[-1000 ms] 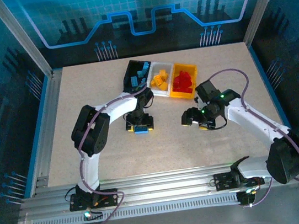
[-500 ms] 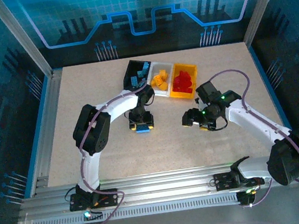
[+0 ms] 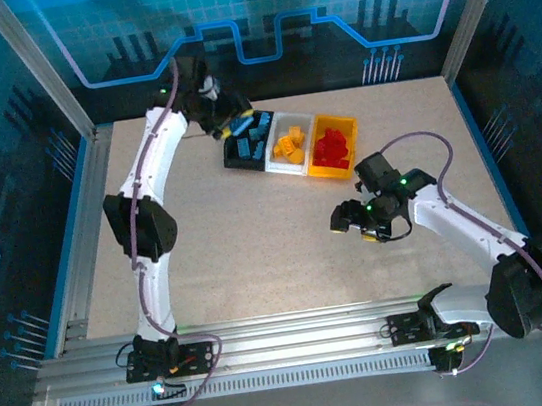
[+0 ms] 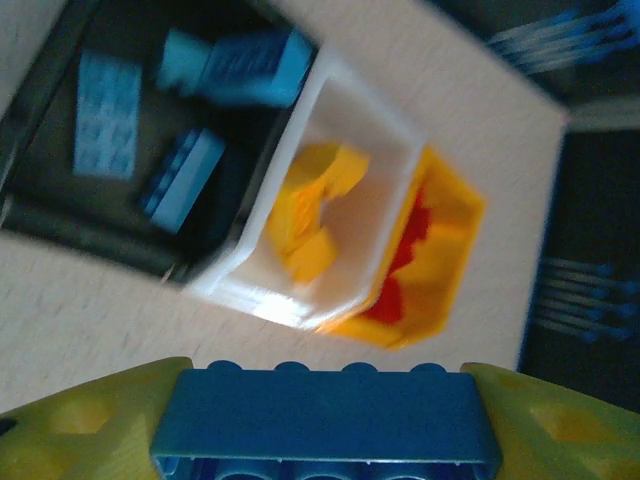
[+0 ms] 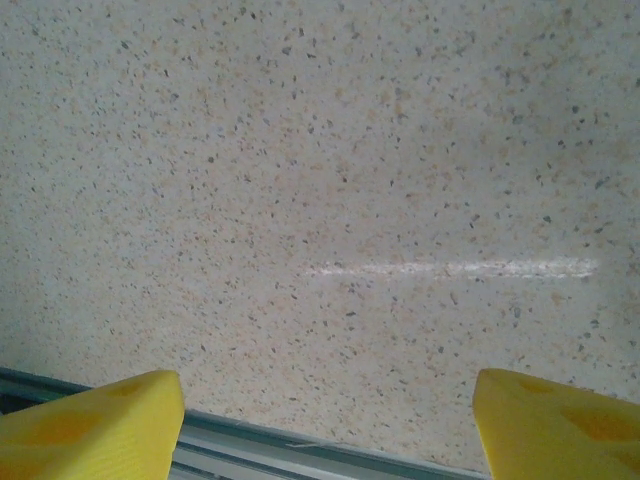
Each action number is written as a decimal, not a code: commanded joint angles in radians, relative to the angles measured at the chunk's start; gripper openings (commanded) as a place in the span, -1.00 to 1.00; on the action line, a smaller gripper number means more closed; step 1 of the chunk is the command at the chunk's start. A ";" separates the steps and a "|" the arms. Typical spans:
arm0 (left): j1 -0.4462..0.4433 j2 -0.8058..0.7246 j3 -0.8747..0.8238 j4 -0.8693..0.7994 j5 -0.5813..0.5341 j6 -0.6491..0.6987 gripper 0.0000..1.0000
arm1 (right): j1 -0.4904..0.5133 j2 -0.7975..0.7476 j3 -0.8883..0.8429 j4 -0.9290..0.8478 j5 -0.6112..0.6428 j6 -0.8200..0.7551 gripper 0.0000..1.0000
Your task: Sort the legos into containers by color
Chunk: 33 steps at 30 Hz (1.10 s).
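Left gripper is hovering near the back edge of the table, just beside the black bin, and is clamping a blue lego between its yellow fingers. Left wrist view is blurring but the brick is showing studs up, held lengthwise. Black bin is holding several blue legos. White bin, joined next to it, is holding yellow-orange legos. Yellow-orange bin, last in the row, is holding red legos. Right gripper is hanging low over bare tabletop, near the yellow-orange bin, jaws spread wide and gripping nothing.
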 commanded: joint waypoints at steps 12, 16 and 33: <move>0.064 0.258 0.029 0.324 0.178 -0.318 0.30 | 0.122 -0.177 -0.026 -0.136 0.124 0.211 0.55; 0.066 0.286 0.033 0.361 0.193 -0.338 0.36 | 0.157 -0.219 -0.069 -0.149 0.150 0.269 0.56; 0.069 0.249 -0.013 0.340 0.196 -0.314 0.71 | 0.219 -0.285 -0.089 -0.178 0.208 0.346 0.62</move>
